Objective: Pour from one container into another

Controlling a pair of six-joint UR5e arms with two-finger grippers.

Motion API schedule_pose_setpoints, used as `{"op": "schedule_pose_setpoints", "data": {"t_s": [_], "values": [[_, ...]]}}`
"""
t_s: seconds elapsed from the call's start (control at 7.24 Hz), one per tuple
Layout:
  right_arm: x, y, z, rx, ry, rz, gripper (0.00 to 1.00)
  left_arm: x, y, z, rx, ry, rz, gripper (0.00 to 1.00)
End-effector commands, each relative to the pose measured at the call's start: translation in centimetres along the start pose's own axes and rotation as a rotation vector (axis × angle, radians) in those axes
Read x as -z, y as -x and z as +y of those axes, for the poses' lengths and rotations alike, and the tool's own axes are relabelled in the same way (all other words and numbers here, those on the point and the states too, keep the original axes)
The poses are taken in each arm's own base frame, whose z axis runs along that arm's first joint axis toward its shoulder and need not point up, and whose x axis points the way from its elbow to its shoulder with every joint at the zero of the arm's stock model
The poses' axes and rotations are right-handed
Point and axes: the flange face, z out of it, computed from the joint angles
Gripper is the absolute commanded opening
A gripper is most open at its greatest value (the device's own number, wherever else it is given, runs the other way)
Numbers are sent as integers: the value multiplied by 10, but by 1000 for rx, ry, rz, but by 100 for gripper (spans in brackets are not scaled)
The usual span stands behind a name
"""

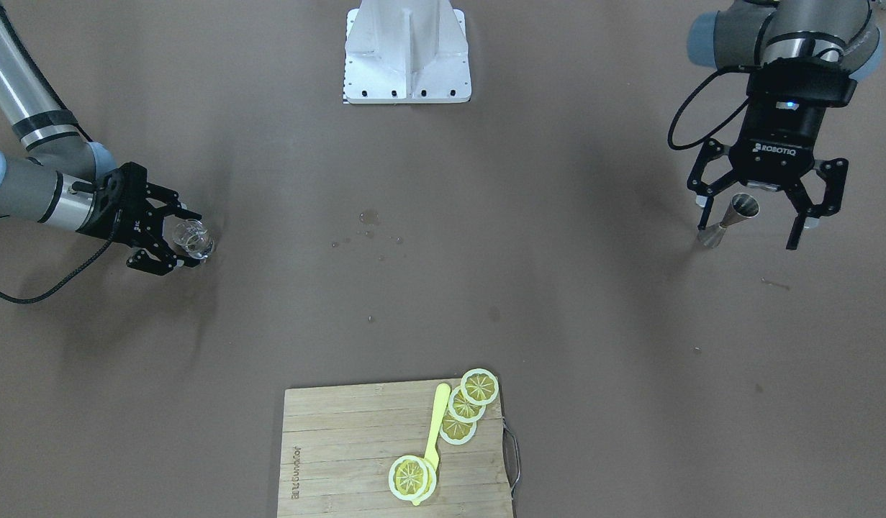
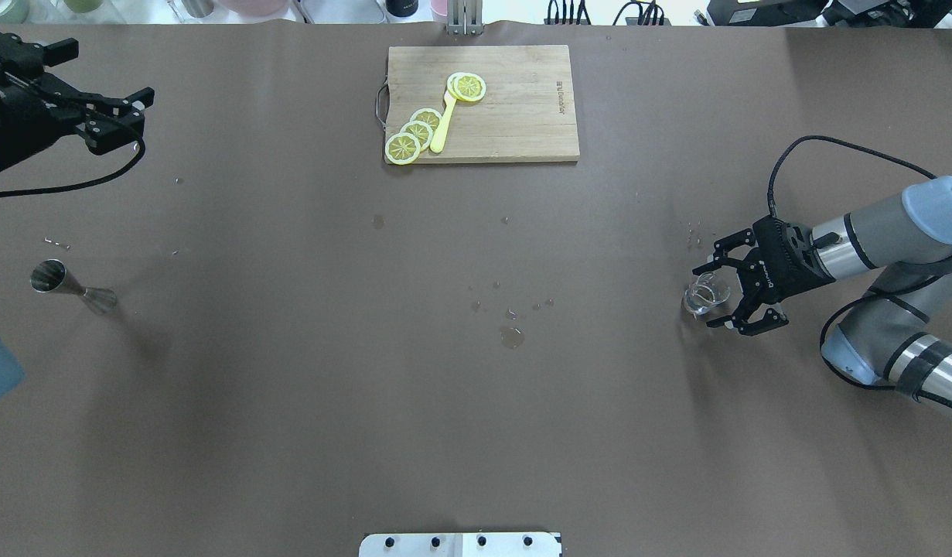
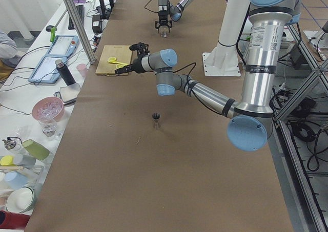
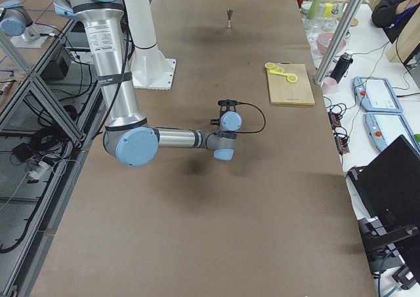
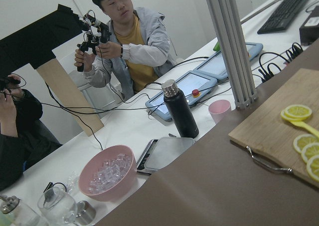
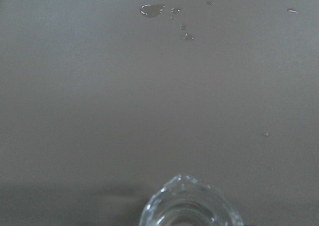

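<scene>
Both spread wide: right fingers (image 1: 155, 265) flank the glass (image 1: 192, 239), left fingers (image 1: 831, 188) hang near the jigger (image 1: 730, 219), droplets (image 1: 369, 216) between.

The left arm (image 1: 788, 32) and right arm (image 1: 18, 191) are silver with blue caps. The left end effector (image 1: 748, 234) and right end effector (image 1: 186, 241) are black, with black cables.

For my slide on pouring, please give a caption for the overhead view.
Right gripper sits around a small glass; left gripper, open, hangs away from the metal measuring cup.
</scene>
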Motion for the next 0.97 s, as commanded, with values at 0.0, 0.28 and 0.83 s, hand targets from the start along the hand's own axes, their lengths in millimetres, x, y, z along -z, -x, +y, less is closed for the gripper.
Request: {"op": "schedule_pose_setpoints", "data": {"t_s": [0.0,0.28,0.83], "values": [[3,-2,1,-8,1,3,62,18,-69,8,132,-24,-76,97],[3,-5,-2,0,1,7,59,45,-108,35,237,-25,-65,98],[22,-17,-1,-15,-1,34,9,108,-136,135,205,-42,-186,96]]}}
